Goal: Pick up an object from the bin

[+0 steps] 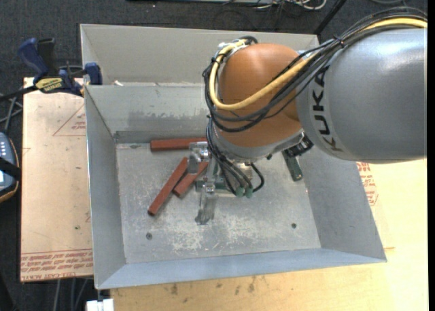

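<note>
Gripper [205, 197] sits low over the bin [102, 167] floor, under the arm's orange cover [255, 92]; open or closed, can't tell. Two slanted red-brown sticks [168, 189] lie just view-left of gripper. Third stick [177, 144] lies flat, up-left of gripper. Dark green piece [293, 166] is to gripper's view-right.

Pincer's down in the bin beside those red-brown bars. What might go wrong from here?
1. The pincer sits low over the bin floor, just right of the two slanted red-brown bars; it may meet bare floor and come up empty.
2. Those bars lie side by side, seemingly touching, so a sideways move might shove both instead of taking one.
3. The orange wrist cover hides much of the pincer, so a grasp is hard to confirm.
</note>
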